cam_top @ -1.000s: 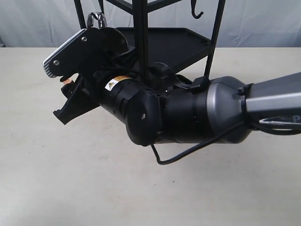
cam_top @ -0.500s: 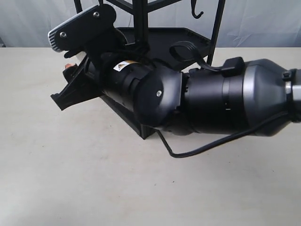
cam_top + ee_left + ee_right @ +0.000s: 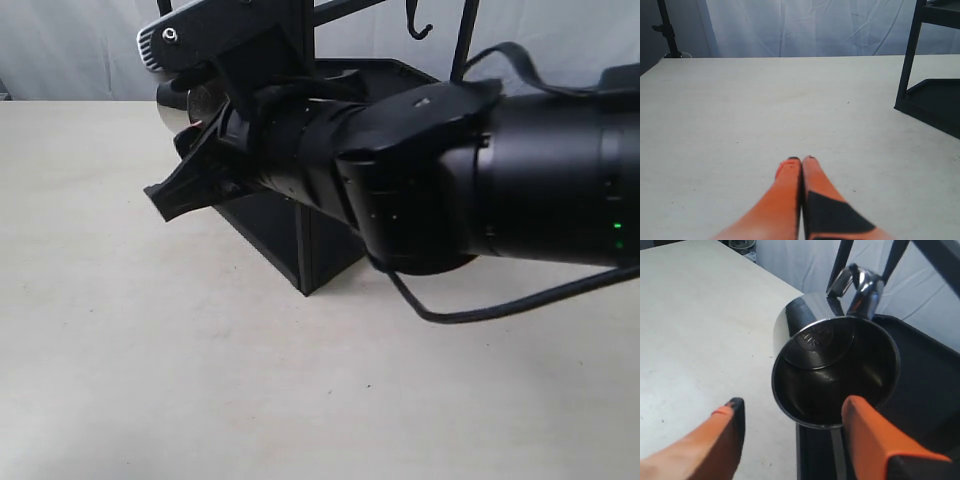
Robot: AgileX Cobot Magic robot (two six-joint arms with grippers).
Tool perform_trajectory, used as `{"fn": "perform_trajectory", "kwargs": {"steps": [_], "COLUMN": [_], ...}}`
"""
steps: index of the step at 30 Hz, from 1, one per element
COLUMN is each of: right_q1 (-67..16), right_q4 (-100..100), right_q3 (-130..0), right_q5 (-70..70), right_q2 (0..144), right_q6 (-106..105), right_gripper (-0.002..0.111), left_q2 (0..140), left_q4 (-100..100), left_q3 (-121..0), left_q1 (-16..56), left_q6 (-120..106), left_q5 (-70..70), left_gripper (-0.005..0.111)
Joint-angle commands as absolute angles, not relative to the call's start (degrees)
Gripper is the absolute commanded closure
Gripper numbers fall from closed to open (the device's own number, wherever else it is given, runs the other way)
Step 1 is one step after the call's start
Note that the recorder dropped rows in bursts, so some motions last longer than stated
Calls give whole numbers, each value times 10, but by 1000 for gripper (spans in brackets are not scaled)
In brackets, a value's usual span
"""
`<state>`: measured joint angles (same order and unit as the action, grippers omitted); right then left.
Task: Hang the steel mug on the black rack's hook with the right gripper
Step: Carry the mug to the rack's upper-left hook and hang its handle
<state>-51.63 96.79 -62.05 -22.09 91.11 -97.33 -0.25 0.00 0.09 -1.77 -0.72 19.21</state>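
We have the black rack (image 3: 305, 230) on the worktop (image 3: 150, 380), the steel mug (image 3: 832, 372) tipped mouth-first toward our right claw (image 3: 792, 435), fingers spread, nothing gripped. We are still moving in toward the rim. Left claw (image 3: 801, 162) pinched together, idle.

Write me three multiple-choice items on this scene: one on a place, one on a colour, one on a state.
1. Where is the steel mug?
A. Lying on the table far from the rack
B. Close by the black rack's posts
C. Between the left gripper's fingers

2. What colour are the left gripper's fingers?
A. Orange
B. Blue
C. White

3. How does the left gripper stand?
A. Wide open
B. Shut on the mug
C. Shut on nothing

Answers: 1 B, the steel mug shows right in front of the black rack. 2 A, the fingers are orange. 3 C, the left gripper has its fingers pressed together over bare table.
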Motion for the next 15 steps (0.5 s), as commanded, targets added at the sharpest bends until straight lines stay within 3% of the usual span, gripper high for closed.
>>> {"fn": "perform_trajectory", "kwargs": {"steps": [1,15], "right_q1": [-532,-574], "right_q4": [999,999], "right_q3": [-600,-549], "right_q5": [-234,-254], "right_q2": [866,775], "right_q6": [-1033,-1061], "right_gripper": [52,52], "left_q2": [0,0], "left_q4": [0,0], "left_q3": [0,0], "left_q1": [-15,-15], "left_q6": [-4,-4], "left_q5": [188,188], "left_gripper": [107,107]}}
